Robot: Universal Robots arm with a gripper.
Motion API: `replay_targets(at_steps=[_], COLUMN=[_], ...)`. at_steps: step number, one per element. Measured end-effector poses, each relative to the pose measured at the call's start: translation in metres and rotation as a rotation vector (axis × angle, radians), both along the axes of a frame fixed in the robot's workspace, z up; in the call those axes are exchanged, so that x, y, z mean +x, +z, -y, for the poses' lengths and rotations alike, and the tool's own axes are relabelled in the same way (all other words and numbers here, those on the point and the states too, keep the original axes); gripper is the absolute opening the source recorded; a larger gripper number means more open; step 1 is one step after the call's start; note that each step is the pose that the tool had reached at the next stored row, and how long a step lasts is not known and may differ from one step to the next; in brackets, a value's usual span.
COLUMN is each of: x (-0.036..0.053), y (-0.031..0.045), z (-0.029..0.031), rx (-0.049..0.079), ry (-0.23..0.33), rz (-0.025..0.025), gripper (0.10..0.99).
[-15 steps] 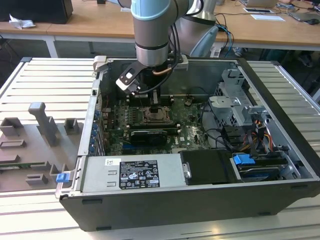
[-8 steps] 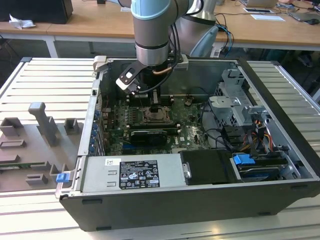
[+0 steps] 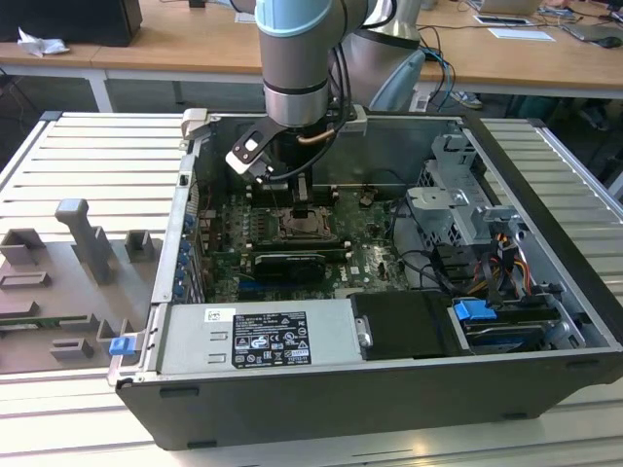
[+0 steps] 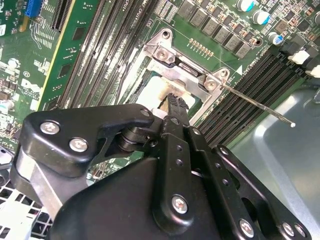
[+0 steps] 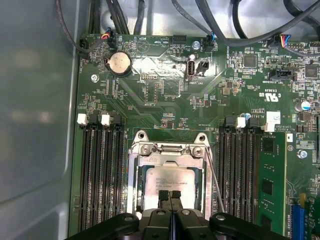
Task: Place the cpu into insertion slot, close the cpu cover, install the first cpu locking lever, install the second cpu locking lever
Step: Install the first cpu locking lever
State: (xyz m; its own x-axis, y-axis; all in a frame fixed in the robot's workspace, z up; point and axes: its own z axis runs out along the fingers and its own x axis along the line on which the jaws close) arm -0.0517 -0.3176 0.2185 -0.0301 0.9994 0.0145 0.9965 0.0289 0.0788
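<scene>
Computer case (image 3: 292, 409), open — cpu (image 5: 172, 179) in insertion slot (image 5: 131, 170)

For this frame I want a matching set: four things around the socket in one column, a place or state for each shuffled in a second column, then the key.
Things
1. cpu
2. cpu cover
3. locking lever
4. gripper

Places or states
A. thin rod sticking out free over the memory slots
B. shut, tips right over the cpu
C. pale top showing through the frame's cut-out
D. silvery frame lying around the cpu

Pairs: 1-C, 2-D, 3-A, 4-B
</scene>
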Motion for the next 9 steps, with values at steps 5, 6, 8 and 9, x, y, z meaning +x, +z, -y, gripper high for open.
replay_targets(at_steps=[5,6,8,9], x=[0.0,0.0,0.0,0.0], y=[0.0004,0.0005,0.0006,0.0006], z=[0.0,0.0,0.0,0.0], rx=[0.0,0.0,0.0,0.0], ry=[0.0,0.0,0.0,0.0], rz=[0.0,-0.0001,-0.0001,0.0], gripper=[0.106,0.106,0.106,0.106])
